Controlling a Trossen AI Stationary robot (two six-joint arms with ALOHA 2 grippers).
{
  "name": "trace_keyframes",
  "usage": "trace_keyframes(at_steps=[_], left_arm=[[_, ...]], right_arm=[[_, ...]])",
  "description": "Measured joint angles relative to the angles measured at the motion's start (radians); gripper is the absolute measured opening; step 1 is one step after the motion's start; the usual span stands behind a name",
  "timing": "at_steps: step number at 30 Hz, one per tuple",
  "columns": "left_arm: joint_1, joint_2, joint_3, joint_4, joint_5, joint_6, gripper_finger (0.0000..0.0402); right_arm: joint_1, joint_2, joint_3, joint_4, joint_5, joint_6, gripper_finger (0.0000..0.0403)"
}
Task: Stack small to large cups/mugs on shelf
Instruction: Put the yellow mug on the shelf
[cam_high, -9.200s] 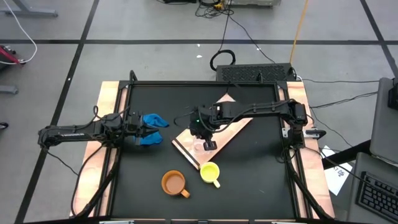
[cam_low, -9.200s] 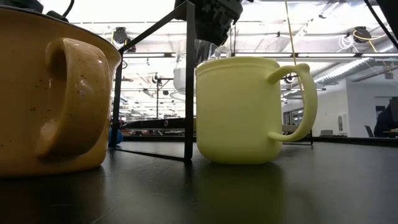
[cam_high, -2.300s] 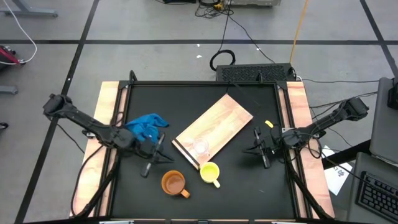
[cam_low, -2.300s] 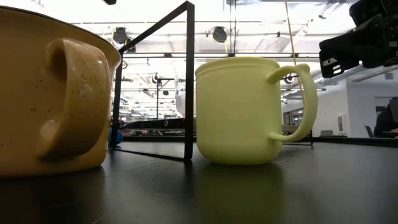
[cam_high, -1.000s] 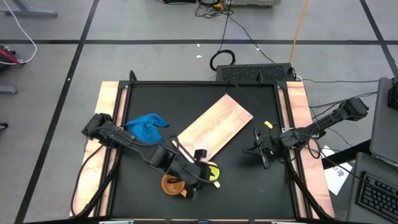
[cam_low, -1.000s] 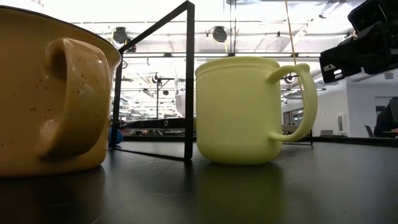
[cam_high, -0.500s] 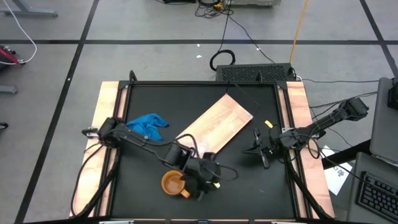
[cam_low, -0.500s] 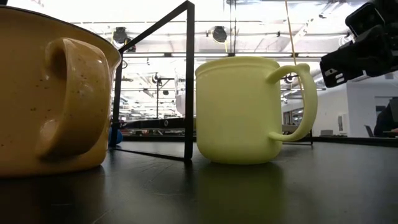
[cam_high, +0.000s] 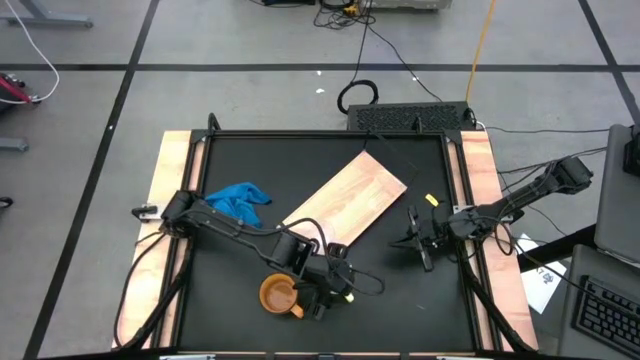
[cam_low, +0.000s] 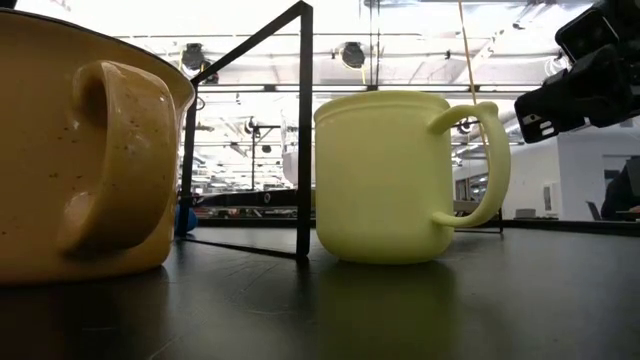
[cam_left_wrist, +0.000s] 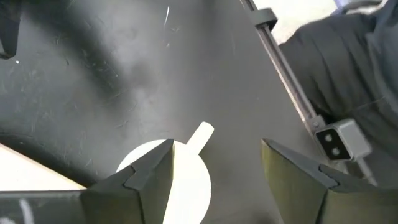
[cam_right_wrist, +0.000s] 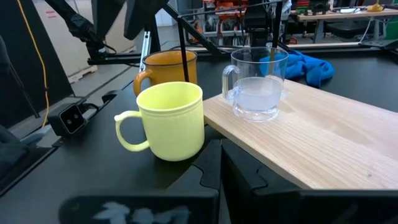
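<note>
Left gripper (cam_high: 335, 281), newly over the yellow cup (cam_left_wrist: 180, 180), jaws wide, cup under the left-hand finger.

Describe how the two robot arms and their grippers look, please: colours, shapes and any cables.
Both arms are dark, slim and jointed, with thin black cables looping along them. The left gripper has two dark grey, angular, wedge-like fingers with flat inner faces. The right gripper is black and pointed; near its body, a small white label shows in the low view. In its own wrist view, its fingers look matt black and blocky.
</note>
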Motion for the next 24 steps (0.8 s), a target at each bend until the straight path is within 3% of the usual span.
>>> trace_keyframes(at_steps=[19,24], left_arm=[[-0.015,0.071,-0.012,-0.038,0.035,0.287,0.0239],[-0.018,0.096,-0.012,-0.033,0.001,0.344,0.0239]], right_arm=[[0.0,0.001,0.0,-0.019,0.0,0.0,0.0],[0.0,0.001,0.0,-0.023,0.0,0.0,0.0]])
